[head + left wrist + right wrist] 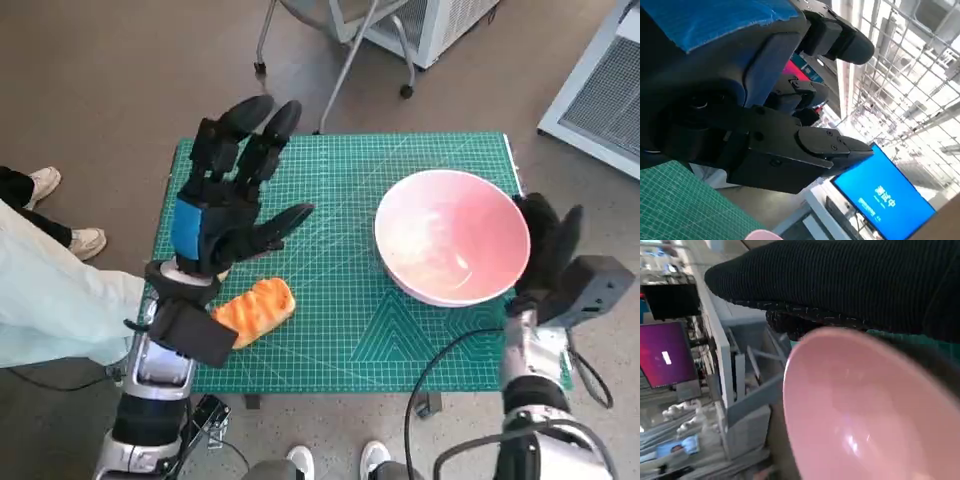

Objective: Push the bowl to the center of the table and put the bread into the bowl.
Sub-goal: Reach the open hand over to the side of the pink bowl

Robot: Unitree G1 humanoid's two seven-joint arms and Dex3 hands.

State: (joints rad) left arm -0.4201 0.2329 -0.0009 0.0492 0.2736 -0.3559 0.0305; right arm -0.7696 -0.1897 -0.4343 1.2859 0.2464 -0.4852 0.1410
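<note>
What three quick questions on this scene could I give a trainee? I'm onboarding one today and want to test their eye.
1. True or false: the bread already lies in the bowl.
2. Which hand is beside the bowl? A) left hand B) right hand C) neither
3. Fill in: the left hand is spread with its fingers apart and holds ____.

Key:
1. False. The bread lies on the green mat, apart from the bowl, near the robot's left arm.
2. B. The gloved hand is against the bowl's outer side.
3. Nothing.
</note>
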